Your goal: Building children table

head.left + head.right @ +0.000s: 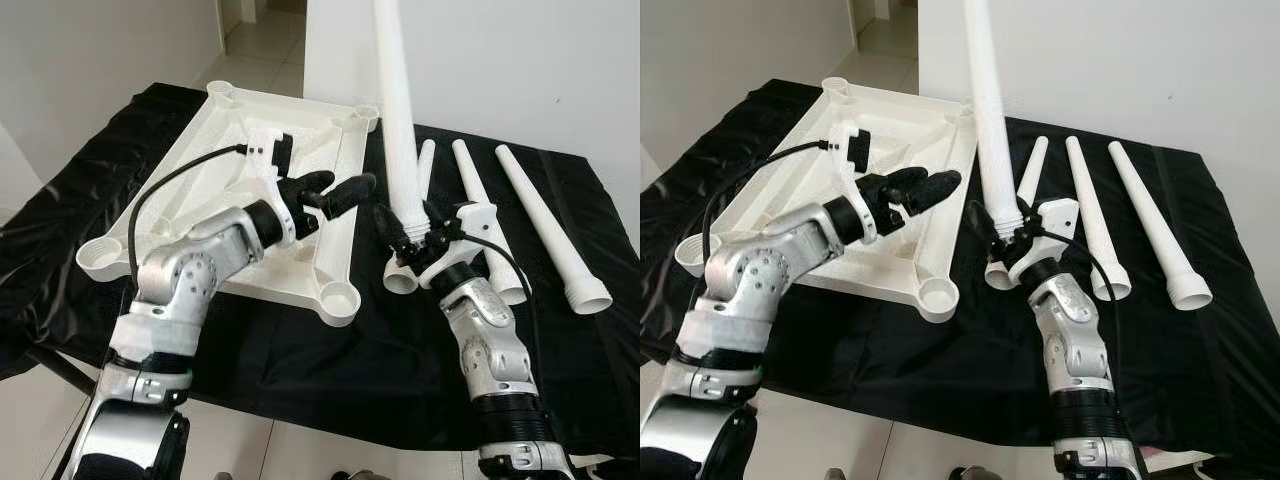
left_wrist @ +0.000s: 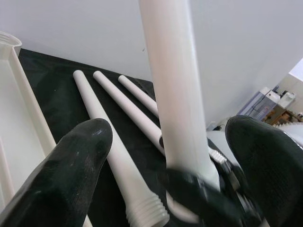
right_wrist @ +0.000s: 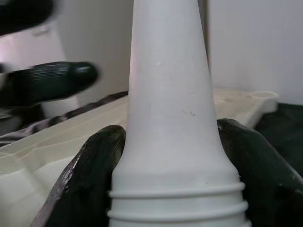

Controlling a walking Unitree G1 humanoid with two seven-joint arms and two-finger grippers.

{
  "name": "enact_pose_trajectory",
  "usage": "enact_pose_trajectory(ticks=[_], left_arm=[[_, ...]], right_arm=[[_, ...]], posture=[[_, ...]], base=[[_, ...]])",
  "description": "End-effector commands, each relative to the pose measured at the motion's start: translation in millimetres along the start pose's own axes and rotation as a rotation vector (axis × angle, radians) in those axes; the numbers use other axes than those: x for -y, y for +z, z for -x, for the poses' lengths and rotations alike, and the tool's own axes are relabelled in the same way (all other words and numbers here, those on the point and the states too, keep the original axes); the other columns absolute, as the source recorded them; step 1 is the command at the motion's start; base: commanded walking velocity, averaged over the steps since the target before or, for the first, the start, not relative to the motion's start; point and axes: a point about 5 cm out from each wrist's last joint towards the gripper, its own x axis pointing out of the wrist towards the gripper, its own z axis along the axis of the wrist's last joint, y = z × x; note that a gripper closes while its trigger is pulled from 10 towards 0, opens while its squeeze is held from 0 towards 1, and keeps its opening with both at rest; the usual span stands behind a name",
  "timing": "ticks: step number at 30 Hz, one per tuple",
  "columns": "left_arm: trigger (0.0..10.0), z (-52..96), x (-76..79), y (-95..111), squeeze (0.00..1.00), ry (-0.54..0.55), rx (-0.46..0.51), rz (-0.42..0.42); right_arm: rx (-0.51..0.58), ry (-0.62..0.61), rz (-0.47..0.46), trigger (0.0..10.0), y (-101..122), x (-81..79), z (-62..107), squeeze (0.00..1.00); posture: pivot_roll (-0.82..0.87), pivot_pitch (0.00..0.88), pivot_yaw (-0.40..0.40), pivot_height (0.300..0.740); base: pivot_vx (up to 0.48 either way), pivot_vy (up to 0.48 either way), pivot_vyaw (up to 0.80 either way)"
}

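A black-draped surface fills most of the room ahead, its near edge running across at six o'clock with pale floor tiles beyond the far end at twelve. On its ten o'clock side lies the white tabletop, upside down, a round leg socket at each corner; its near corner sits close to the surface's front edge. Toward two o'clock three loose white legs lie side by side, thick threaded ends pointing forward, with bare black cloth open on their far right. Between tabletop and loose legs the right gripper has its jaws clenched on a fourth leg, held upright near its threaded base, the thin end rising out of sight against the white wall. The left gripper hovers over the tabletop's right rail at nine o'clock of that leg, jaws released and spread, near it but not touching. A black cable loops over the left arm.
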Motion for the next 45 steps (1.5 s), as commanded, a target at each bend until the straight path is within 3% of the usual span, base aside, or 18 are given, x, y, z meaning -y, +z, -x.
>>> enact_pose_trajectory(ticks=[1, 6, 17, 18, 20, 21, 27, 37, 38, 40, 41, 42, 43, 44, 45], left_arm=[[10.0, -1.9, 8.0, 0, 0.00, -0.193, -0.018, 0.013], [10.0, -11.1, 5.6, 10, 0.00, -0.212, -0.005, 0.033], [10.0, -17.3, 5.5, 33, 0.00, -0.250, 0.027, 0.059], [6.2, -17.4, 7.3, 36, 0.00, -0.263, 0.031, 0.077], [6.2, -17.5, 9.4, 38, 0.00, -0.278, 0.036, 0.099], [0.0, -16.6, 13.6, 38, 0.00, -0.308, 0.044, 0.098], [0.0, -15.0, 25.1, 38, 0.00, -0.380, 0.033, 0.116], [0.0, -18.8, 24.7, 39, 0.00, -0.340, 0.028, 0.098], [3.3, -21.0, 24.1, 38, 0.00, -0.314, 0.018, 0.098], [3.3, -21.4, 23.9, 38, 0.00, -0.308, 0.017, 0.101], [10.0, -21.6, 23.9, 38, 0.00, -0.305, 0.017, 0.103], [10.0, -22.8, 24.3, 39, 0.00, -0.288, 0.017, 0.075], [10.0, -22.8, 24.3, 39, 0.00, -0.288, 0.017, 0.075], [10.0, -24.2, 25.4, 40, 0.00, -0.268, 0.010, 0.032], [10.0, -26.3, 27.1, 40, 0.00, -0.233, -0.007, -0.046]], right_arm=[[0.023, 0.039, 0.019, 10.0, 3, -3.9, 0.0, 0.00], [0.008, 0.128, 0.023, 10.0, -2, -14.6, 2.2, 0.00], [-0.026, 0.191, 0.063, 10.0, -13, -23.1, 7.5, 0.00], [-0.029, 0.189, 0.068, 10.0, -14, -22.8, 7.7, 0.00], [-0.032, 0.188, 0.073, 10.0, -15, -22.5, 7.7, 0.00], [-0.031, 0.184, 0.078, 10.0, -15, -22.0, 7.4, 0.00], [-0.036, 0.174, 0.095, 10.0, -16, -19.9, 6.5, 0.00], [-0.105, 0.128, 0.176, 10.0, -23, -15.2, -0.4, 0.00], [-0.133, 0.131, 0.193, 10.0, -26, -14.6, -1.0, 0.00], [-0.139, 0.134, 0.195, 10.0, -26, -14.6, -1.0, 0.00], [-0.142, 0.135, 0.196, 10.0, -27, -14.6, -1.0, 0.00], [-0.164, 0.116, 0.203, 10.0, -28, -11.8, -2.2, 0.49], [-0.164, 0.116, 0.203, 10.0, -28, -11.8, -2.2, 0.49], [-0.171, 0.100, 0.217, 10.0, -27, -8.8, -4.0, 1.00], [-0.173, 0.090, 0.231, 10.0, -24, -5.6, -6.8, 1.00]], posture=[[0.03, 0.025, -0.022, 0.740], [0.03, 0.021, -0.023, 0.740], [0.04, 0.000, -0.012, 0.740], [0.04, 0.000, -0.010, 0.740], [0.04, 0.000, -0.010, 0.740], [0.03, 0.000, -0.008, 0.740], [0.04, 0.000, -0.007, 0.740], [0.05, 0.000, -0.011, 0.740], [0.05, 0.000, -0.012, 0.740], [0.05, 0.000, -0.012, 0.740], [0.05, 0.000, -0.012, 0.740], [0.05, 0.000, -0.017, 0.740], [0.05, 0.000, -0.017, 0.740], [0.05, 0.000, -0.017, 0.740], [0.05, 0.000, -0.022, 0.740]], base=[[0.000, 0.000, 0.00], [0.000, 0.000, 0.00], [0.000, 0.000, 0.00], [0.000, 0.000, 0.00], [0.000, 0.000, 0.00], [0.000, 0.000, 0.00], [0.000, 0.000, 0.00], [0.000, 0.000, 0.00], [0.000, 0.000, 0.00], [0.000, 0.000, 0.00], [0.000, 0.000, 0.00], [0.000, 0.000, 0.00], [0.000, 0.000, 0.00], [0.000, 0.000, 0.00], [0.000, 0.000, 0.00]])
